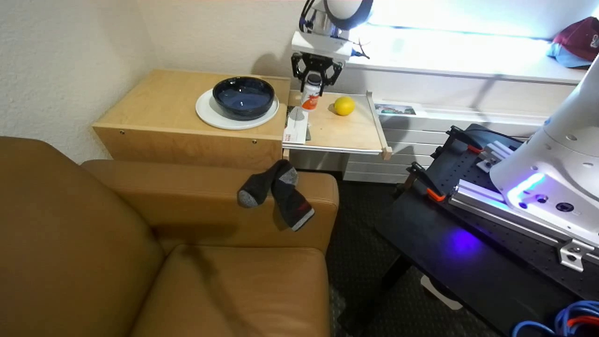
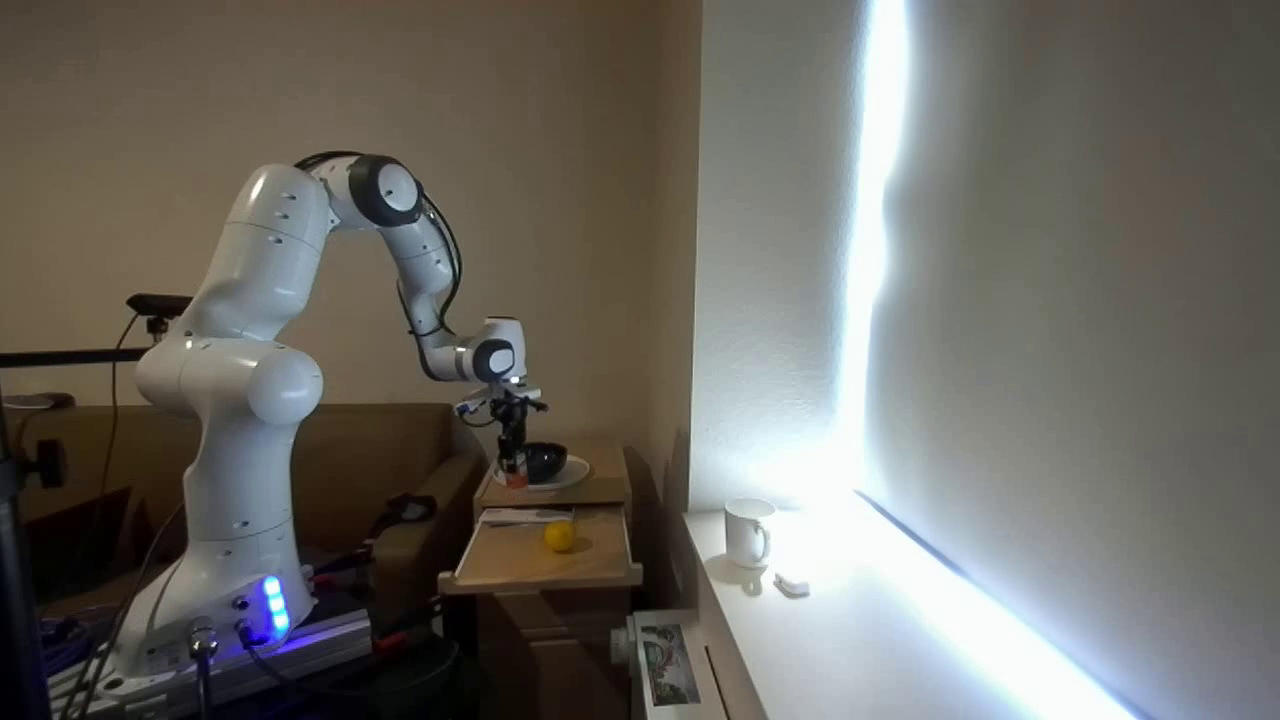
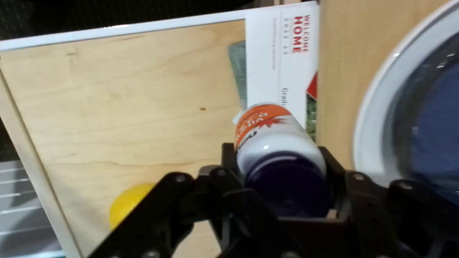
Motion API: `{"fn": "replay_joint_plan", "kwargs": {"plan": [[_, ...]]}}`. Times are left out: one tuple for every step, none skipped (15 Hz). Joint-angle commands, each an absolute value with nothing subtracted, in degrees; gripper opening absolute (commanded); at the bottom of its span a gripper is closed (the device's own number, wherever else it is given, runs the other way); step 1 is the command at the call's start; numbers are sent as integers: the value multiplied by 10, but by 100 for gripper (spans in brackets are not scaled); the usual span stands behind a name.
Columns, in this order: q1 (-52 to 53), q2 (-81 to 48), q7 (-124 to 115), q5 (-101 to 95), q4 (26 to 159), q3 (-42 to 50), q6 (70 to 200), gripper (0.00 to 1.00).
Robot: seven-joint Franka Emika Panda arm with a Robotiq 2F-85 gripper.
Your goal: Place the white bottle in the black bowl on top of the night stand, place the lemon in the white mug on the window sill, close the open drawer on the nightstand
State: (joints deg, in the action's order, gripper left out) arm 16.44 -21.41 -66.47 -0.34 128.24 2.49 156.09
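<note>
Gripping the dark-capped white plastic bottle [image 1: 310, 97] above the open light-wood drawer [image 1: 344, 132], the black end effector [image 1: 311, 91] has all three steps unfinished: bottle outside the glossy black-blue bowl [image 1: 244, 99], round yellow lemon [image 1: 344, 106] in the drawer rather than the white mug [image 2: 746, 535], drawer not yet closed.

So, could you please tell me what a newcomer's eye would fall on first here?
Probably the white vitamin bottle, held by the gripper over the open drawer where a yellow lemon lies. The glossy dark-blue bowl, on a white plate atop the nightstand, likely comes next.
</note>
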Motion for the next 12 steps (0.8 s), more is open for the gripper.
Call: {"fn": "replay_joint_plan", "kwargs": {"plan": [[186, -108, -636, -52, 1297, 5, 1515, 31], [170, -84, -592, -11, 1288, -35, 1490, 31], [171, -132, -645, -39, 1284, -9, 1528, 31], [169, -111, -642, -34, 1283, -24, 1516, 56], [169, -106, -649, -36, 1284, -27, 1515, 56], [168, -109, -648, -36, 1285, -25, 1515, 56], [166, -117, -648, -37, 1285, -21, 1517, 31], [164, -145, -648, -40, 1266, -17, 1501, 31], [167, -164, -659, -51, 1245, -11, 1486, 31], [170, -191, -676, -65, 1209, -2, 1467, 31], [169, -211, -678, -65, 1175, -1, 1447, 31], [171, -226, -687, -66, 1140, 1, 1427, 31]]}}
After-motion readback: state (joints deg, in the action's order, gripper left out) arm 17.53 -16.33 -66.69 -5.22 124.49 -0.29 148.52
